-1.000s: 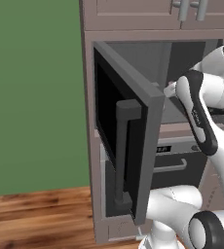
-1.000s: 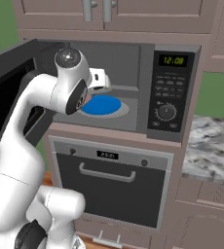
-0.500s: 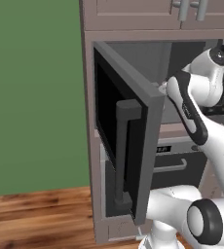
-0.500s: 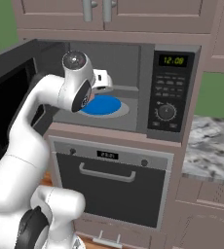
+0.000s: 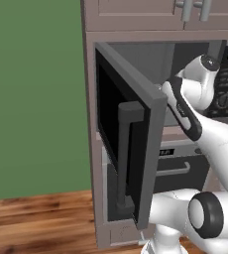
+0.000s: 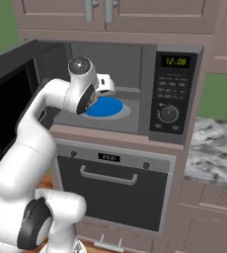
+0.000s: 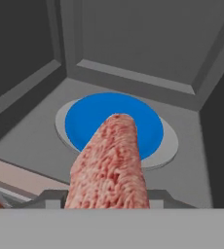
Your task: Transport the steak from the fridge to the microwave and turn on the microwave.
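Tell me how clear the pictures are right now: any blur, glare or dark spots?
Hand view: soft and blurry; the steak looms large near the lens, in front of the blue plate. Right base view: evenly lit, no glare, the microwave clock digits too fuzzy to read. Left base view: the open door's window is solid black.

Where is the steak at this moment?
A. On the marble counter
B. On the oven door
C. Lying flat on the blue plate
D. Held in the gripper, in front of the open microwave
D: in the hand view the steak rises from the gripper before the blue plate inside the open microwave.
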